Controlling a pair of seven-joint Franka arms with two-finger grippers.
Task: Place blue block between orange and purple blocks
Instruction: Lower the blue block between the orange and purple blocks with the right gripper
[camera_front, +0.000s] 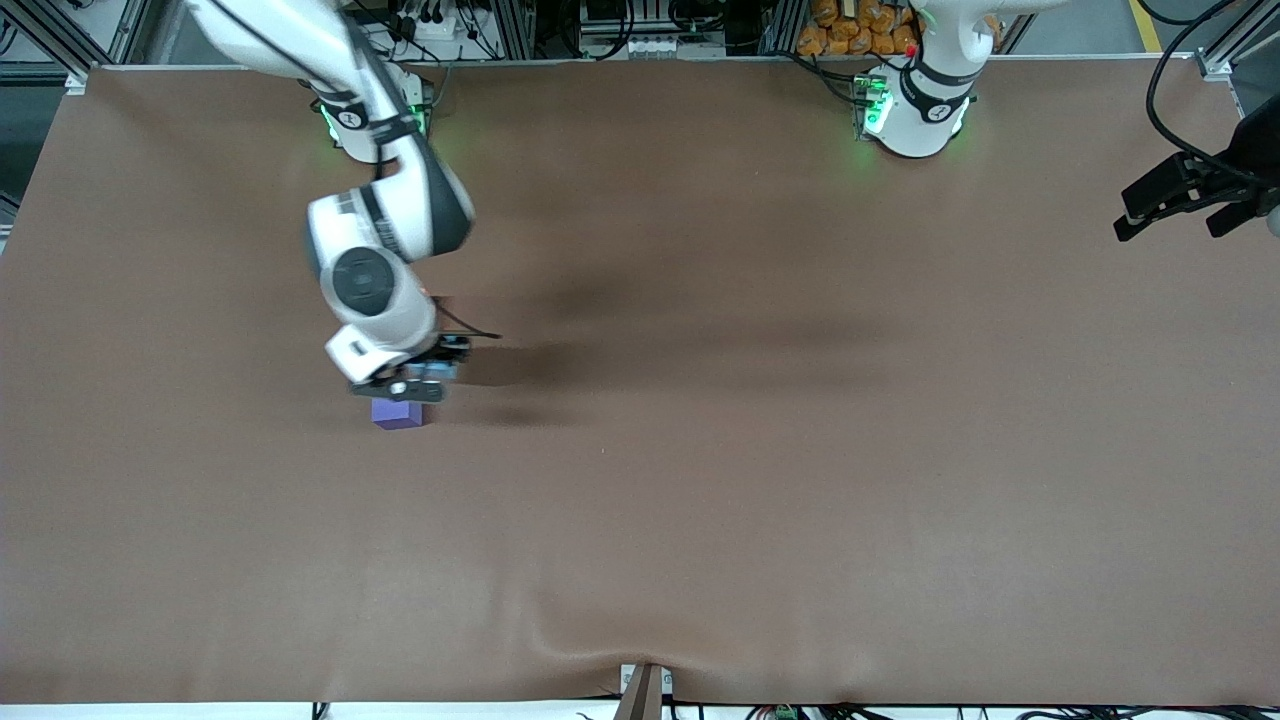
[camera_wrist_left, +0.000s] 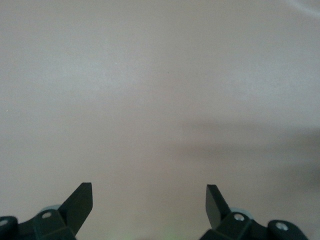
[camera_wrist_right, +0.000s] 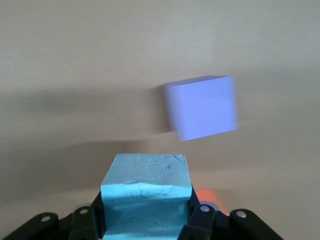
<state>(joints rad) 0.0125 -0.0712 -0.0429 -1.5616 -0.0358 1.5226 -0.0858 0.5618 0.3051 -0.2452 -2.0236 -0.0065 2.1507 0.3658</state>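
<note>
My right gripper (camera_front: 418, 382) is shut on the light sky-blue block (camera_wrist_right: 146, 197) and holds it well above the table, over the spot beside the purple block (camera_front: 397, 413). The purple block also shows in the right wrist view (camera_wrist_right: 202, 107), lying on the table past the blue block. A corner of the orange block (camera_wrist_right: 212, 199) shows under the gripper in the right wrist view; in the front view the right arm hides it. My left gripper (camera_front: 1180, 205) is open and empty and waits above the table's edge at the left arm's end; it also shows in the left wrist view (camera_wrist_left: 149, 200).
The brown table cover (camera_front: 760, 480) is bare around the blocks. A fold in the cover rises at the table's near edge (camera_front: 600, 645). The right arm's wrist and forearm (camera_front: 385, 250) hang over the blocks.
</note>
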